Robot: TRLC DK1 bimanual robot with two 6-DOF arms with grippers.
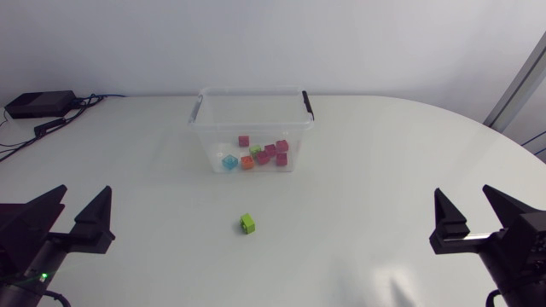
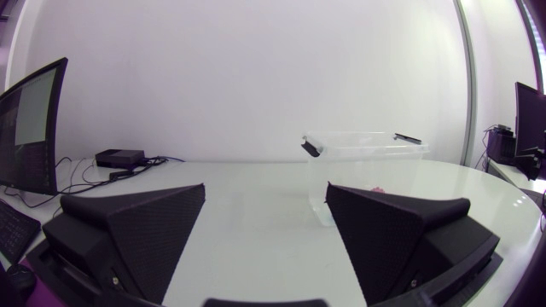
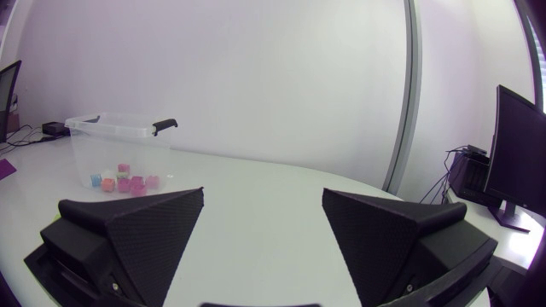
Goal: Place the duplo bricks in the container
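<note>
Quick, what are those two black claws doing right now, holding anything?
Left gripper: open, holding nothing.
Right gripper: open, holding nothing.

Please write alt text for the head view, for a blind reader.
A clear container holding several coloured bricks stands on a white table, with one green brick lying alone in front of it. The left pincer and the right pincer are open and empty at the near side.

table [image 1: 384, 170] white | container [image 1: 201, 128] clear, handles [image 1: 308, 106] black | inside it: pink bricks [image 1: 281, 147], orange brick [image 1: 246, 162], cyan brick [image 1: 229, 162], pale green brick [image 1: 255, 149] | loose brick [image 1: 247, 223], lower centre, lime green | left gripper [image 1: 83, 200], right gripper [image 1: 465, 200] matte black | box [image 1: 38, 104], upper left, black
</note>
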